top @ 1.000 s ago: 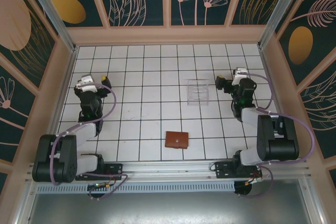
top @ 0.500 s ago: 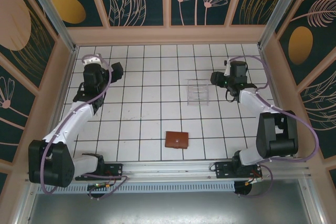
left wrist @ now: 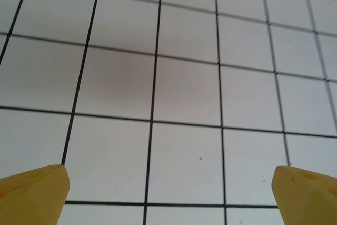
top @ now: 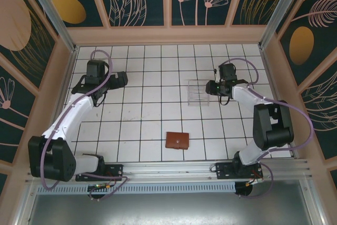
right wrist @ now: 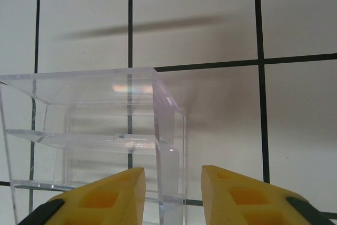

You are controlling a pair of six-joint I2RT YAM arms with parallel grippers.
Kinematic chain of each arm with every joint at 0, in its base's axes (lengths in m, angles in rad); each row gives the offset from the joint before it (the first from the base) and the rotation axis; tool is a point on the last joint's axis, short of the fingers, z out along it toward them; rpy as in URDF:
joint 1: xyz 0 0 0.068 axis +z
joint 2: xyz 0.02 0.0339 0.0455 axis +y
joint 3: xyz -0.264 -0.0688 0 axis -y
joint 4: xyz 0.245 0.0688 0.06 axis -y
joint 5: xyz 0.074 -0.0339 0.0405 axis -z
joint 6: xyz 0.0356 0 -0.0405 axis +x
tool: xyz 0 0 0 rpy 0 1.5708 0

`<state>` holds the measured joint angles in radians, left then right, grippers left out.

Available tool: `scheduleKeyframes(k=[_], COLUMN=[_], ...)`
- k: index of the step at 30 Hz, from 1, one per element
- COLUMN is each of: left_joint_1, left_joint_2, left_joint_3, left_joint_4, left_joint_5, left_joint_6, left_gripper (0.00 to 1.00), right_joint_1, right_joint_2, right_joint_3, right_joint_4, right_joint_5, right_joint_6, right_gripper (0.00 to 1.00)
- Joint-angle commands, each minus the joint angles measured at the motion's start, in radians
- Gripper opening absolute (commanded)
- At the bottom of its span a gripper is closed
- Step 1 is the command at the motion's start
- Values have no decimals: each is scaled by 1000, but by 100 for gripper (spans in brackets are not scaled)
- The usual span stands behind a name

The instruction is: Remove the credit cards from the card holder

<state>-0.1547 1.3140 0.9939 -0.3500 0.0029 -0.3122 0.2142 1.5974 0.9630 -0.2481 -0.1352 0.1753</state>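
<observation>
Nothing of the task seems done yet: the card holder [top: 177, 140] lies closed at 6 o'clock on the table [top: 142, 111], and no credit cards are out. The clear plastic box [top: 198, 92], toward 3 o'clock, looks empty. The right gripper [right wrist: 172, 171] stands narrow around the box wall, and I cannot tell if it grips. The left gripper [left wrist: 169, 169] is wide and holds nothing.
</observation>
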Motion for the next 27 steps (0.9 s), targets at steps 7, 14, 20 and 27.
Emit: scheduleKeyframes(k=[7, 14, 20, 27], left_joint_1=[-1, 0, -1, -1], left_joint_2=[-4, -16, -13, -12], left_joint_3=[-15, -16, -16, -16], left_joint_4=[-50, -48, -50, -53], left_joint_5=[-57, -81, -84, -84], left_joint_6=[33, 41, 44, 46], left_gripper=[99, 99, 99, 99], right_joint_1=[16, 28, 44, 83], right_joint_2=[69, 93, 105, 114], right_joint_3=[65, 94, 115, 163], right_joint_4=[-17, -29, -57, -78], right_joint_5=[-21, -11, 12, 57], right_joint_6=[26, 38, 41, 76], right_gripper=[27, 16, 10, 2])
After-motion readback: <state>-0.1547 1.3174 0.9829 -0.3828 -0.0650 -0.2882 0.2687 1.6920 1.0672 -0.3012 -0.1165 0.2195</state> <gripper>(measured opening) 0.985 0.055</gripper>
